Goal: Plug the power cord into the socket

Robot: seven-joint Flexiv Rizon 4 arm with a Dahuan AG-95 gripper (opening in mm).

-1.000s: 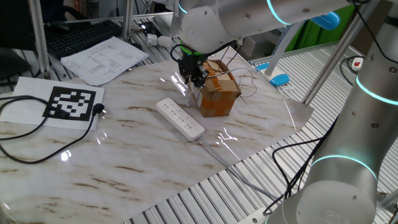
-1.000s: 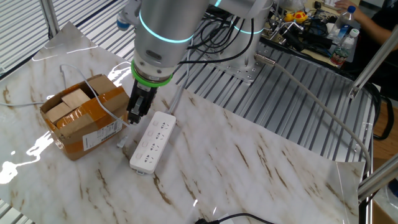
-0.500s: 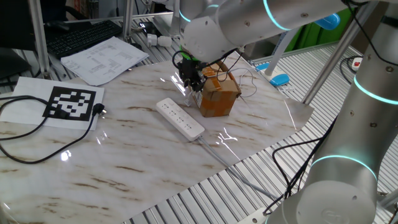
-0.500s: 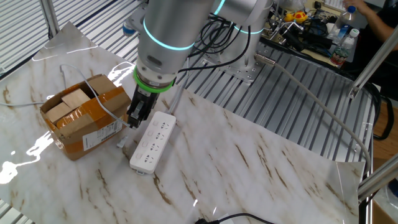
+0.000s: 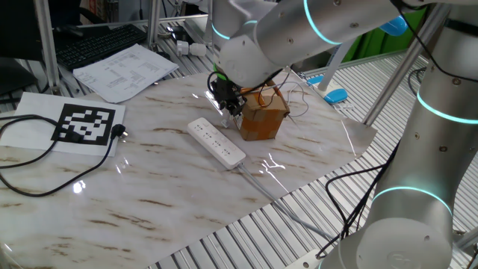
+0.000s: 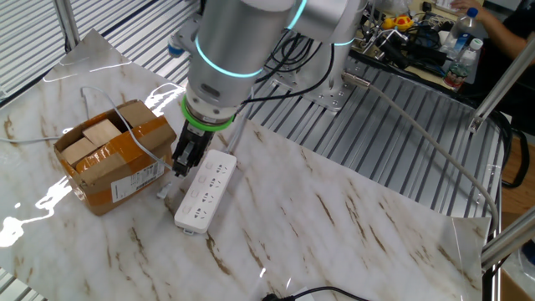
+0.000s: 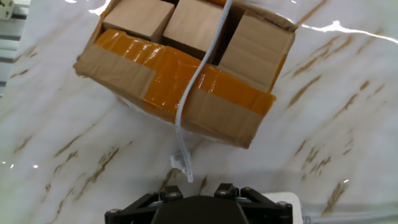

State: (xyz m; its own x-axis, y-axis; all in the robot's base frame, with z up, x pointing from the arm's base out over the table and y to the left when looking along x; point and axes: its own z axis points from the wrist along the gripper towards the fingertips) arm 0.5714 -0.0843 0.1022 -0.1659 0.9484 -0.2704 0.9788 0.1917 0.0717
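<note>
The socket, a long white power strip, lies flat on the marble table and also shows in the other fixed view. A thin white cord runs over an open cardboard box, and its small white plug end rests on the table. My gripper hangs low between the box and the strip's far end, just above that plug end. In the hand view the gripper's two black fingers show at the bottom edge, tips apart. Nothing is seen in it.
A black cord with a plug lies at the left beside a paper marker sheet. Printed papers lie at the back. The table's front edge meets a ribbed metal surface. The strip's own white cable trails off the table.
My gripper has shifted slightly down, closer to the table between the box and the strip. The strip, box and cords have not moved.
</note>
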